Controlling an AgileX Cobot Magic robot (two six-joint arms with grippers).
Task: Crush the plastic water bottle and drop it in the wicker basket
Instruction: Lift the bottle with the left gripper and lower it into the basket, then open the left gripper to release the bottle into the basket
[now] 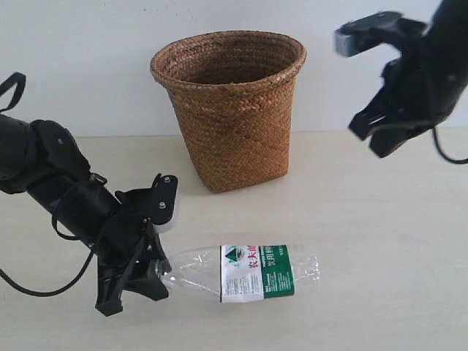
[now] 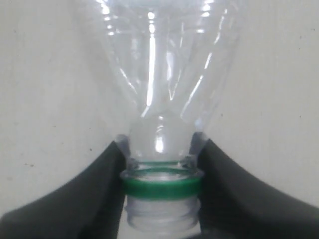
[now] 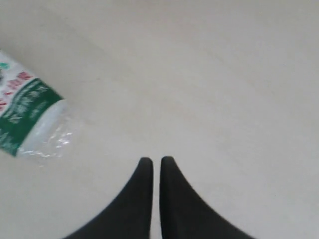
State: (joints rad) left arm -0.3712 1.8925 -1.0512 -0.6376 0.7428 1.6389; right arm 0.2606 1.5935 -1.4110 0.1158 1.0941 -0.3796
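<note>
The plastic water bottle (image 1: pixel 248 273) lies on its side on the table, in front of the wicker basket (image 1: pixel 234 124), with its neck pointing left. My left gripper (image 1: pixel 157 267) is shut on the bottle's neck; in the left wrist view its gripper (image 2: pixel 159 144) has both jaws pressed against the neck just beyond the green ring. The threaded mouth is bare and no cap shows. The bottle (image 2: pixel 159 74) body stretches away from the jaws. My right gripper (image 1: pixel 369 139) hangs high at the right, shut and holding nothing. In the right wrist view the gripper (image 3: pixel 155 160) is far from the bottle's (image 3: pixel 30 114) crinkled base end.
The pale table (image 1: pixel 380 241) stretches right of the bottle under the raised right arm. A white wall stands behind the basket. My left arm's black body and cables (image 1: pixel 44 168) lie low over the table's left side.
</note>
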